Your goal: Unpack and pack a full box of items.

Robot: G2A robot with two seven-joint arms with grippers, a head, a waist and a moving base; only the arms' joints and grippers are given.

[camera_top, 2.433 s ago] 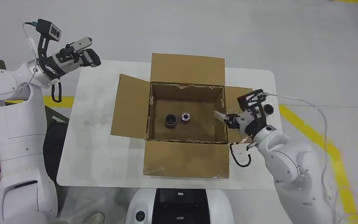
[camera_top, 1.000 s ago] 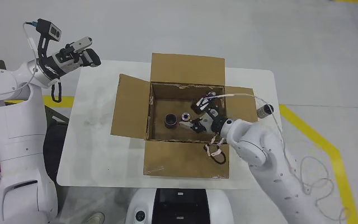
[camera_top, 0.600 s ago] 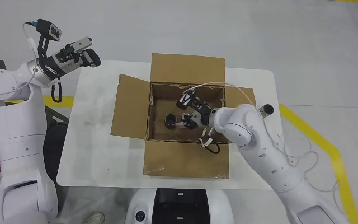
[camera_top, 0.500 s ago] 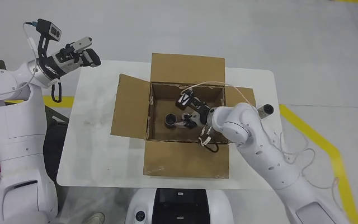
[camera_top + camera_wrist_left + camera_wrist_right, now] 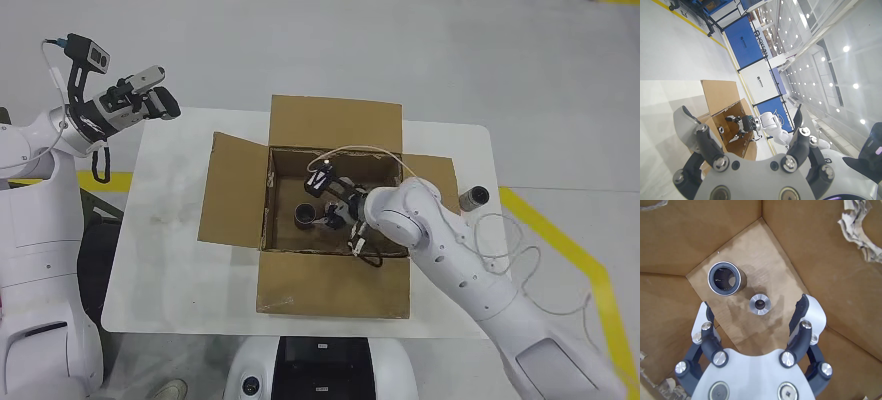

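Inside the box, the right gripper hangs with its jaws spread wide and nothing between them. The small metal ring sits directly below the gap. One black finger pad looks ragged along its edge, which may cost some grip.

The ring stands on end on the cardboard floor with its bore facing up. It looks like solid steel, so it is probably stiff, heavy for its size and smooth enough to slip. It is short, so the best hold is likely across its outer wall. For that the fingers would have to come down almost to the floor, so that the pads meet the round side squarely and not the bevelled top edge.

Just beside the ring, but not touching it, stands a larger metal sleeve. It is also on end, with a dark lining inside. It should be heavier again and just as hard and slick, and a wide squeeze around its middle would suit it. A finger closing on the ring could nudge it.

Both parts lie near the middle of the box, whose flaps are folded out on the table. The walls leave the gripper room to work.

Well apart, beyond the table's far left corner, the left gripper is held up with its fingers open and empty.
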